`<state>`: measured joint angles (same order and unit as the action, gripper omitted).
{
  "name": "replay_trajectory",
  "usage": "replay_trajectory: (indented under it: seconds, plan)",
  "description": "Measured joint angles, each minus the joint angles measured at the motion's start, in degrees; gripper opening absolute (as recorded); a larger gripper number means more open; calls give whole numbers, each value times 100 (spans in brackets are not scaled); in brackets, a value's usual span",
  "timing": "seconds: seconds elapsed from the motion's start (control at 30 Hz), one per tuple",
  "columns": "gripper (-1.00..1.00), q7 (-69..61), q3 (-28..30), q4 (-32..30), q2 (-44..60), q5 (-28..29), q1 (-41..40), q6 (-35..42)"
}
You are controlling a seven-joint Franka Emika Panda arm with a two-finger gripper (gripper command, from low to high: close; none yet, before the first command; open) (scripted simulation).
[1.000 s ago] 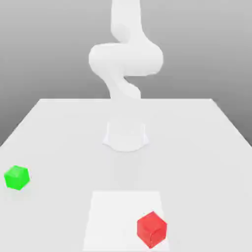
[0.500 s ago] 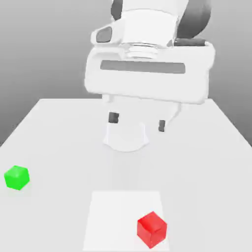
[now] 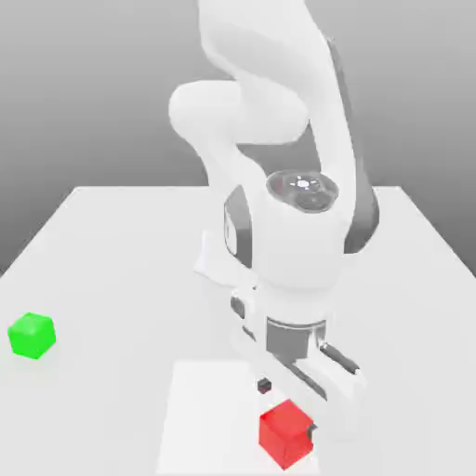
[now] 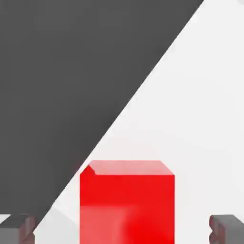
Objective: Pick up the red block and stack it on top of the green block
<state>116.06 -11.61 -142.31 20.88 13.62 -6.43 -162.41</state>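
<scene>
Nearest us in the exterior view sits the small bright red matte cube (image 3: 286, 433), on a paler square patch (image 3: 204, 418) of the white tabletop (image 3: 112, 242), twd the exterior view's right. The two-finger gripper (image 3: 287, 407) hangs right over it, jaws apart w/ one dark fingertip (image 3: 265, 384) just behind the cube's upper left corner and the other at its right edge; we can't tell whether either pad touches it. In the hand view we see the red cube (image 4: 127, 202) sitting between the two dark finger pads (image 4: 226, 228), w/ a gap on both sides, so nothing is clamped. Further back, well apart at the exterior view's left, the small bright green matte cube (image 3: 32, 336) rests on the table by itself. Behind both, the white arm (image 3: 279, 139) bends over fwd from its round base, wrist pointing down at the red cube.
</scene>
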Motion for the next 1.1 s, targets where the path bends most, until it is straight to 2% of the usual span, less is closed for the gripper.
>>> replay_trajectory:
  seconds: [0.23,0.4,0.67,0.73,0.87,0.9,0.93,1.03,1.07,1.1]
  plan:
    - [-100,6,16,3,25,5,16,-32]
    - [-100,-453,-306,-160,-871,-607,-226,676]
    - [-100,-1121,830,-570,-1499,-952,-1591,901]
    - [-100,-1313,1181,-687,-1665,-1035,-2229,941]
    - [-100,-1874,1900,-889,-2061,-1278,-4089,1095]
    - [-100,-1964,1867,-910,-2004,-1342,-4658,1012]
    - [-100,-2015,1702,-916,-1872,-1382,-4758,872]
    - [-100,-2097,1467,-902,-1315,-1470,-4462,328]
    - [100,-2120,1441,-894,-1124,-1500,-4468,145]
    - [100,-2120,1440,-894,-1124,-1500,-4468,145]
